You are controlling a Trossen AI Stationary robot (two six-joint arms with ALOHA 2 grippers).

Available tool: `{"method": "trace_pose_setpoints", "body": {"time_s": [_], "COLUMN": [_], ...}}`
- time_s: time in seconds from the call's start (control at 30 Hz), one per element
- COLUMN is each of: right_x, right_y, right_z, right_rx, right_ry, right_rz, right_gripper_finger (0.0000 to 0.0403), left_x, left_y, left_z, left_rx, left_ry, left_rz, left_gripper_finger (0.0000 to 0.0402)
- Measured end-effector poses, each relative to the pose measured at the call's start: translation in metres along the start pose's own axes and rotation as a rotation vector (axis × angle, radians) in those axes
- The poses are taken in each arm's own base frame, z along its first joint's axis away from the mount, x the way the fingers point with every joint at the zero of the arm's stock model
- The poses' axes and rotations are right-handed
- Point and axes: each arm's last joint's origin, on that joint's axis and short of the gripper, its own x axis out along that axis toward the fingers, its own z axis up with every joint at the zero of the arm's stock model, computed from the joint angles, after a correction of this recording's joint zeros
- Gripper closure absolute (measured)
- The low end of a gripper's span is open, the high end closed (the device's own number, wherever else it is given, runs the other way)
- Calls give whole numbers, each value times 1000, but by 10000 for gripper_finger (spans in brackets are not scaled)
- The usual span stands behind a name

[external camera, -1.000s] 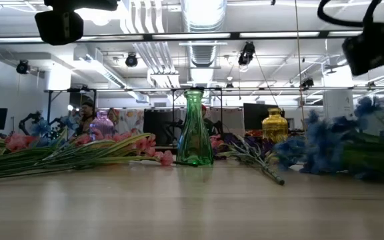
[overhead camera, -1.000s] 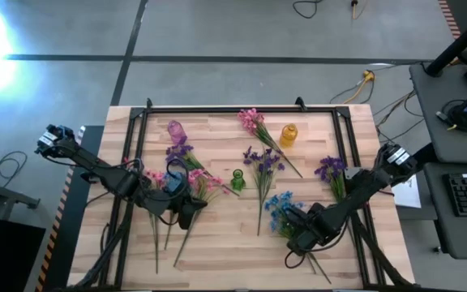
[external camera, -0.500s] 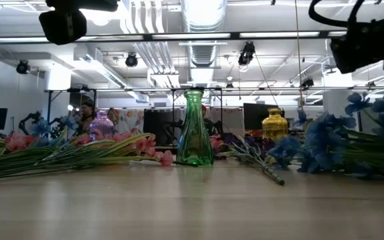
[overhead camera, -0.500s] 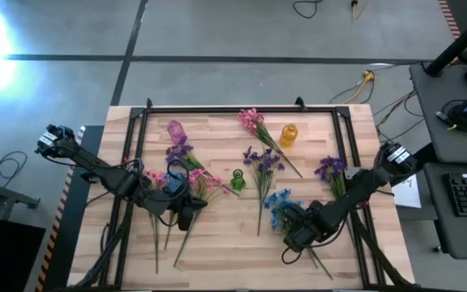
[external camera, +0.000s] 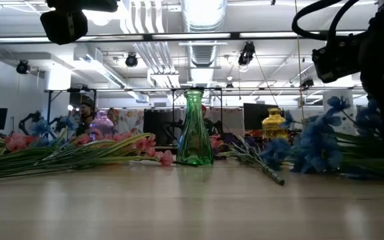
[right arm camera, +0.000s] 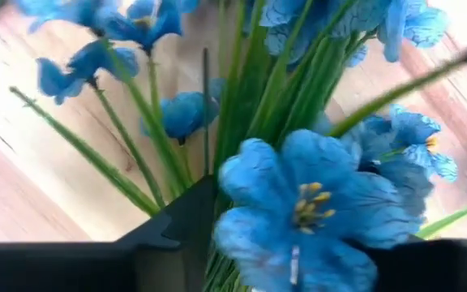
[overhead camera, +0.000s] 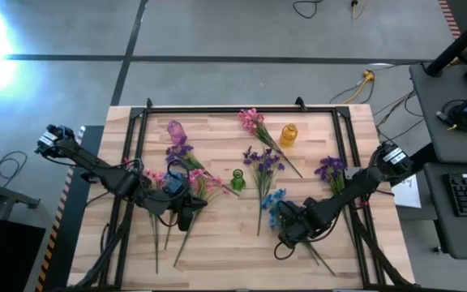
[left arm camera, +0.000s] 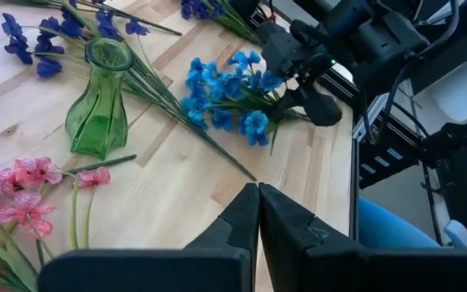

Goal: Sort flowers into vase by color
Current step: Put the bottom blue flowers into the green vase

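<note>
Looking from the front edge of the wooden table (overhead camera: 225, 251) toward the back, we first met the right gripper (overhead camera: 285, 230). It sat low over the boards, right of centre, with its claw closing around the blue flowers' stems. In the right wrist view those thin green stems ran down between the dark fingers (right arm camera: 177, 219). Broad blue petals with yellow centres filled most of that picture. From table height the blue blossoms (external camera: 312, 143) formed a loose cluster, with the stems trailing off toward the dark arm on the right.

Left of centre and level with it, the left gripper (overhead camera: 186, 215) hung over some long green stems. Its claw was closed flat, the two fingers (left arm camera: 246, 215) pressed together with nothing between them. Pink flowers (overhead camera: 205, 186) lay on the table just beside it, small rosy blossoms on slim stalks.

Farther in, a green vase (overhead camera: 237, 179) stood upright near the middle of the table and held no flowers. A spray of purple flowers (overhead camera: 263, 161) lay just beyond it. Another purple spray (overhead camera: 331, 169) lay near the right rail, and a third (overhead camera: 178, 151) on the left.

Farthest back stood a yellow vase (overhead camera: 289, 135) and a purple vase (overhead camera: 176, 130), well apart. Between them lay one more pink sprig (overhead camera: 251, 120), its stem slanting past the yellow vase.
</note>
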Motion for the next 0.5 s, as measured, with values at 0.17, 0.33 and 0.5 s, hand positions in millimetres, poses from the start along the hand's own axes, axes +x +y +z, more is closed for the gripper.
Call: {"method": "trace_pose_setpoints", "body": {"time_s": [0.17,0.33,0.5], "right_x": [-9,-29,-51], "right_y": [-1,1,1], "right_z": [0,0,-1], "right_rx": [-22,-51,-71], "right_ry": [-6,-17,-15], "right_rz": [29,98,173], "right_gripper_finger": [343,385,383], "left_x": [0,0,0], "left_y": [0,0,0], "left_z": [0,0,0], "left_rx": [0,0,1], "left_ry": [0,1,1], "left_rz": [0,1,1], "left_gripper_finger": [402,402,402]}}
